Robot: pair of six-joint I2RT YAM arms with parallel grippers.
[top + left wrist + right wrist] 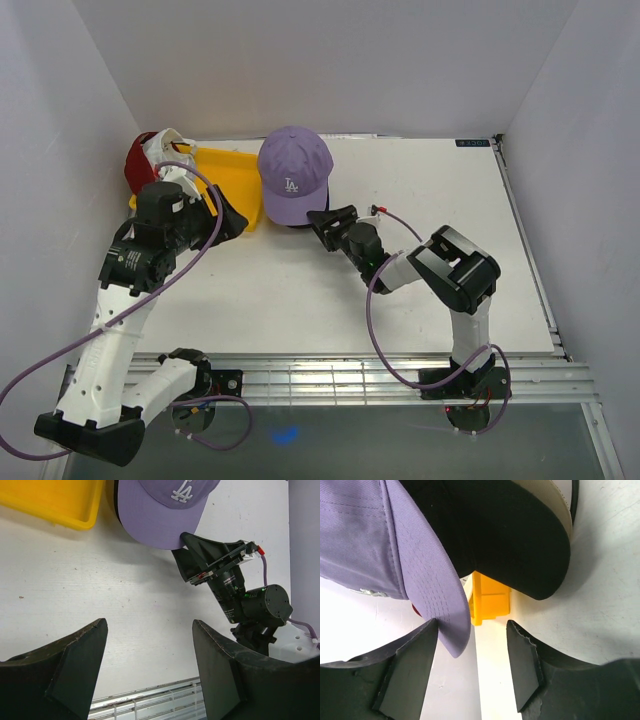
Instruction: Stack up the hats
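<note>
A lavender hat (293, 175) with a white LA tops a stack at the table's back middle. In the right wrist view its brim (427, 580) lies over a black hat (520, 545), with a beige hat (561, 505) under that. My right gripper (322, 222) is open at the front of the stack; the lavender brim tip rests against its left finger (412, 665), unclamped. A red hat (138, 162) and a white hat (168, 148) sit at the far left. Open and empty, my left gripper (230, 215) hovers by the tray's near edge.
A yellow tray (232, 168) lies between the red hat and the stack, also in the left wrist view as the yellow tray (50, 500). White walls close in on the left, back and right. A metal rail (350, 375) runs along the near table edge.
</note>
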